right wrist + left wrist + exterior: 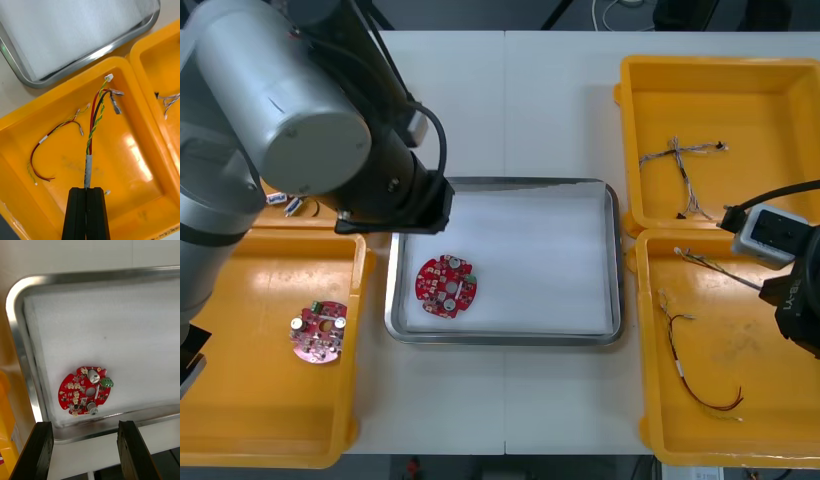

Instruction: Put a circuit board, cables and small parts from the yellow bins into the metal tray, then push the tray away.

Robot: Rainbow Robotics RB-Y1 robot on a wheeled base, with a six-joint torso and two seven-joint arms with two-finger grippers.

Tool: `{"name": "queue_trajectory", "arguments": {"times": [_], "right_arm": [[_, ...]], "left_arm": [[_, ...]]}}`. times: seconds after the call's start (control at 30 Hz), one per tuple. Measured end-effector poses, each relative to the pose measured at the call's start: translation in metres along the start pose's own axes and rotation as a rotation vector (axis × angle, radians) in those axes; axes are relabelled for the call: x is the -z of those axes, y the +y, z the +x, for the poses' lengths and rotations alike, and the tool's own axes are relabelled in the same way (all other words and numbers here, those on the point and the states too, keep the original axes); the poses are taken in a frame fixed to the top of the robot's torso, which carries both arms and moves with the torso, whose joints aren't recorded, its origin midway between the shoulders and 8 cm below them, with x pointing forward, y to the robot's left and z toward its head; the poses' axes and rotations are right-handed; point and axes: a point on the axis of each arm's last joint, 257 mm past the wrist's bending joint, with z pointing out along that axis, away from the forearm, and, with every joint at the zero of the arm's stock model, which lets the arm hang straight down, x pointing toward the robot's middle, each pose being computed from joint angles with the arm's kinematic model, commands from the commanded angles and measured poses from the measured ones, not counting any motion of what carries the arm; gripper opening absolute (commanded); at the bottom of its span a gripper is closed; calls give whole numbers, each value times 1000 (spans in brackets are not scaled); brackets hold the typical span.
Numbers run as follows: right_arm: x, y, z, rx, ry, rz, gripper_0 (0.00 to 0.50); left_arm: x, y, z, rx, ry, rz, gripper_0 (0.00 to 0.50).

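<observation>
At ten o'clock, a silver-grey cylindrical left arm (280, 100) is joined to a black wrist (395, 190) with a looped black cable (443, 140); its flat black rectangular fingers (35, 450) are seen.

Inside tray (612, 260): bare right of the circuit board (445, 285).
Far-left tray corner: left arm (390, 185) overhangs, probably blocking entry.
Right side: yellow bins (629, 160) just beside tray.

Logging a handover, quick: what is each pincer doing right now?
Left pincer: open, empty, above the metal tray.
Right pincer: shut on a red and yellow cable.

a white printed label on the held cable
</observation>
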Motion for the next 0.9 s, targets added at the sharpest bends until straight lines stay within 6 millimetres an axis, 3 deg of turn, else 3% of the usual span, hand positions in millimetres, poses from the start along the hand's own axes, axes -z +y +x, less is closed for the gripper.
{"name": "queue_trajectory", "arguments": {"times": [0.23,0.53,0.73,0.9], "right_arm": [[-5,10,-40,144,-26,-16,0],[-17,10,-84,268,-16,-41,0],[-29,5,-115,316,-10,-32,0],[-44,10,-142,348,-2,-41,0]], "left_arm": [[8,37,-28,141,-12,-13,500],[4,109,-59,341,5,-133,500],[13,154,-81,503,-14,-170,500],[19,189,-88,631,-22,-187,500]]}}
